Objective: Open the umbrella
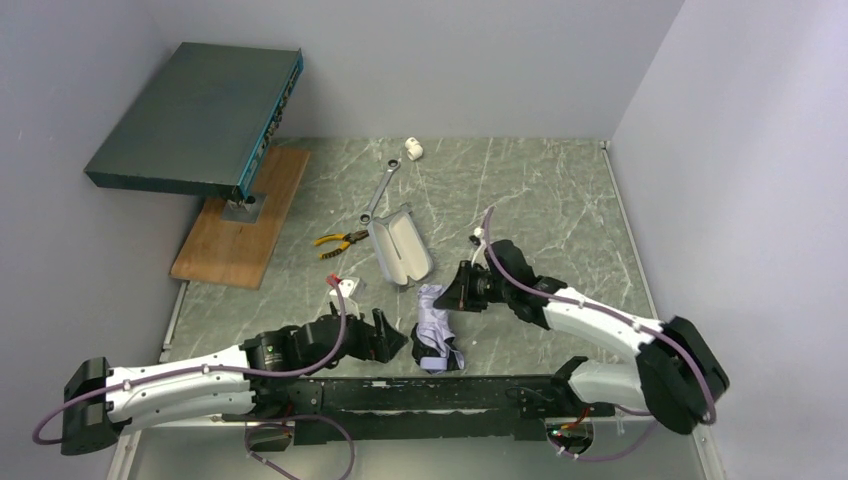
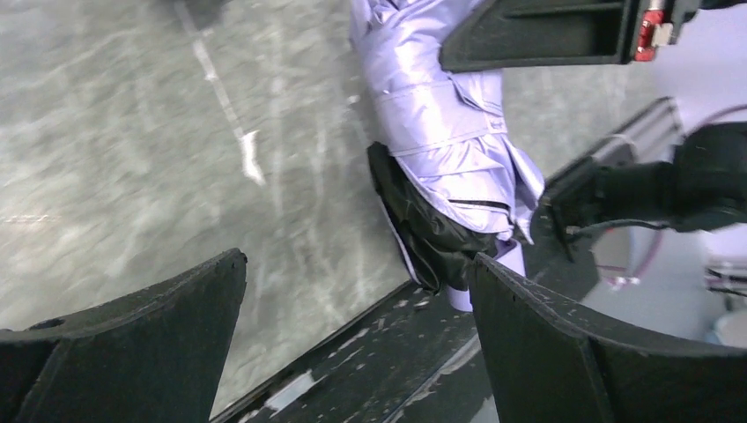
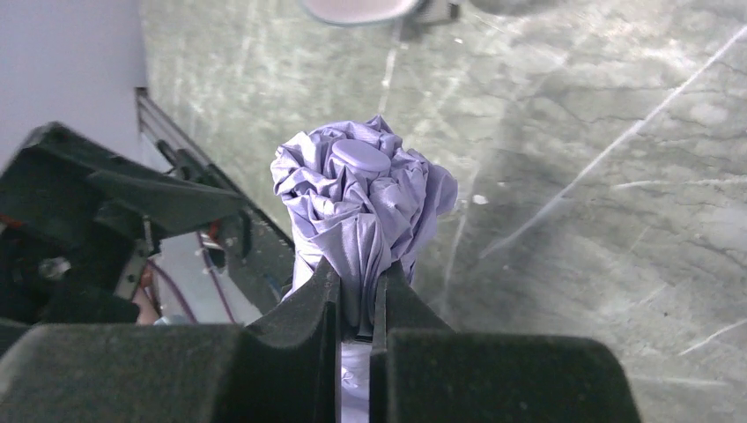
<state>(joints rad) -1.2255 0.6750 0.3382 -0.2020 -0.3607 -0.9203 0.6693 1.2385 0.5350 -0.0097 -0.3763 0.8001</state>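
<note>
The umbrella is held up, folded, near the table's front edge, lilac canopy bunched, black lining showing at its near end. My right gripper is shut on the lilac fabric at the umbrella's far end; in the right wrist view the jaws pinch the cloth below the round cap of the umbrella. My left gripper is open and empty just left of the near end. In the left wrist view its fingers stand wide apart, with the umbrella ahead on the right, not between them.
An open pale grey case lies behind the umbrella. Pliers, a wrench and a small white part lie further back. A wooden board and a dark flat box are at the back left. A black rail runs along the front edge.
</note>
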